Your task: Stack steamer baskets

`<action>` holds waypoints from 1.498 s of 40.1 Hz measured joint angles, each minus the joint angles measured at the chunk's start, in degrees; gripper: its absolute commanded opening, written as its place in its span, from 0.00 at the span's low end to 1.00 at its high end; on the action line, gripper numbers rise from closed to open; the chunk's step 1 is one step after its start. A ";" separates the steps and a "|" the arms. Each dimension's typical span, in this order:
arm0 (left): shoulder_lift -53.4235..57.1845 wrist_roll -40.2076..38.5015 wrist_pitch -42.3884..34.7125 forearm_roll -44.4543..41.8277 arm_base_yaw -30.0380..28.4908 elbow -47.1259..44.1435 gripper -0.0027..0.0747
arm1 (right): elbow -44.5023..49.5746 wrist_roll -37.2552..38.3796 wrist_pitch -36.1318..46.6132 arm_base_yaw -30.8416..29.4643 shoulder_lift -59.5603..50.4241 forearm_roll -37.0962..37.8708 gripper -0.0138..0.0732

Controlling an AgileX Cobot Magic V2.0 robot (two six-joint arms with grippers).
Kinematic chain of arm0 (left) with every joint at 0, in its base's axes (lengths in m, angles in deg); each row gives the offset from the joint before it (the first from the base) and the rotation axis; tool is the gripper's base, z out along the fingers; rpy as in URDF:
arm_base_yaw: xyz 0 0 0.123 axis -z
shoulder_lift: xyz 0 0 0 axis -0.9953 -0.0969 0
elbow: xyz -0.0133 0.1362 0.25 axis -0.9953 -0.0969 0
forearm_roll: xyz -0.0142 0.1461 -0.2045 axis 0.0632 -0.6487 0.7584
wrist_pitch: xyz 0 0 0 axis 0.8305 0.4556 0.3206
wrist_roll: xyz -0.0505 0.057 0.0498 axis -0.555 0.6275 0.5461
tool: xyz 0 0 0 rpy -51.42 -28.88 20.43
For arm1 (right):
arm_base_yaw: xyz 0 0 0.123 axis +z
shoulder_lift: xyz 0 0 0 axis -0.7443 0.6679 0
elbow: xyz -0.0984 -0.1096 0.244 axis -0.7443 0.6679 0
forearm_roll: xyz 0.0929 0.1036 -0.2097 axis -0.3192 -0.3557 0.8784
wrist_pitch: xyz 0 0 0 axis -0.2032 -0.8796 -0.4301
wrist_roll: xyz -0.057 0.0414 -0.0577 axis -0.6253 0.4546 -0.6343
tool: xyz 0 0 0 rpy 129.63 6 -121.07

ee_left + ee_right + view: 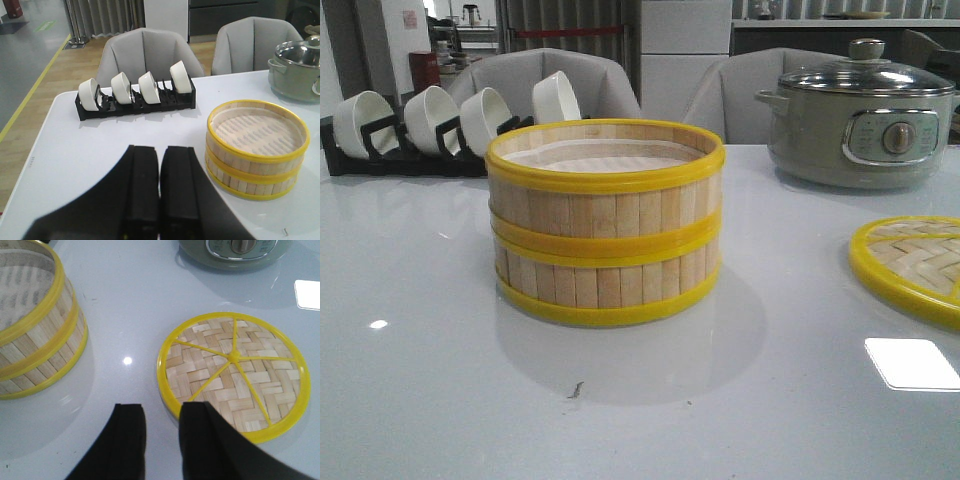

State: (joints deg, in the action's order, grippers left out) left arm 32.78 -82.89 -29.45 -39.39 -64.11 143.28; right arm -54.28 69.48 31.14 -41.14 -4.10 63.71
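Note:
Two steamer baskets (605, 220) of pale slats with yellow rims stand stacked one on the other in the middle of the white table. They also show in the left wrist view (256, 149) and the right wrist view (35, 330). My left gripper (160, 152) is shut and empty, above the table to the left of the stack. My right gripper (161, 410) is open and empty, above the table between the stack and the lid's near rim. Neither gripper shows in the front view.
A flat woven yellow-rimmed lid (232, 374) lies on the table right of the stack, also in the front view (915, 265). A black rack with white bowls (440, 125) stands at the back left. A grey electric pot (865, 115) stands at the back right.

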 measured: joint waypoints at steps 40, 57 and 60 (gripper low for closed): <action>-0.10 -0.89 -14.78 -0.87 0.00 -16.31 0.14 | 0.00 0.00 0.00 0.00 0.00 0.00 0.51; -0.10 -0.89 -14.78 -1.09 0.00 -16.31 0.14 | 0.00 0.00 0.00 0.00 0.00 0.00 0.51; -0.10 -0.89 -14.78 -1.09 0.00 -16.31 0.14 | 0.00 0.00 0.00 0.00 0.00 0.00 0.51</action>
State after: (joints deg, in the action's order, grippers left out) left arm 32.67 -83.77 -44.23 -40.49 -64.11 126.97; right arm -54.28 69.48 31.14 -41.14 -4.10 63.71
